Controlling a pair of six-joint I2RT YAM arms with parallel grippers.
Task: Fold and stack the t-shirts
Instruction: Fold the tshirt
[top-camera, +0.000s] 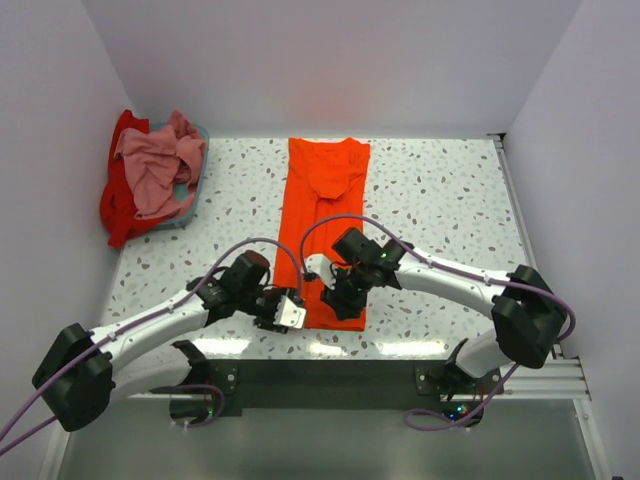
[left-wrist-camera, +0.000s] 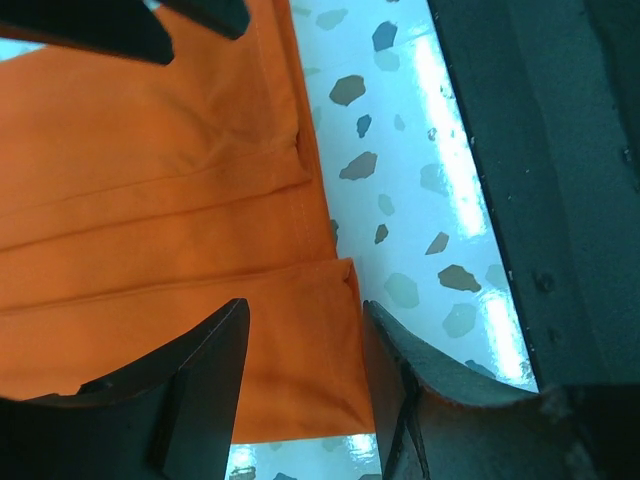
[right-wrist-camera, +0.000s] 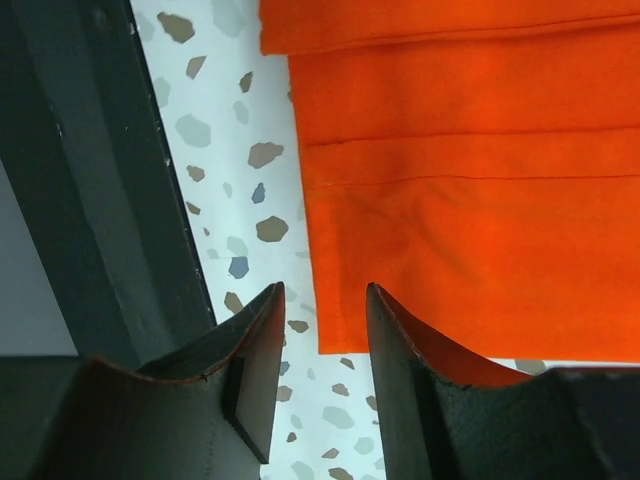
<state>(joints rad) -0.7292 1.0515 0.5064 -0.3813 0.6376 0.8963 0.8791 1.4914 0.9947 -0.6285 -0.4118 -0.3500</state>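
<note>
The bright orange t-shirt (top-camera: 325, 215) lies flat on the table, folded into a long narrow strip running from the back to the near edge. My left gripper (top-camera: 290, 313) is open at its near left corner, jaws astride the orange hem (left-wrist-camera: 300, 360). My right gripper (top-camera: 343, 300) is open at the near right corner, jaws astride the hem's corner (right-wrist-camera: 335, 330). Neither holds cloth. The dusty pink t-shirt (top-camera: 155, 165) and the red t-shirt (top-camera: 118, 205) lie crumpled together at the back left.
A blue-grey basket (top-camera: 195, 195) holds the pink and red shirts at the back left. The speckled table (top-camera: 450, 210) ends at a dark metal rail (top-camera: 330, 372) near the arm bases. White walls close in the sides and back.
</note>
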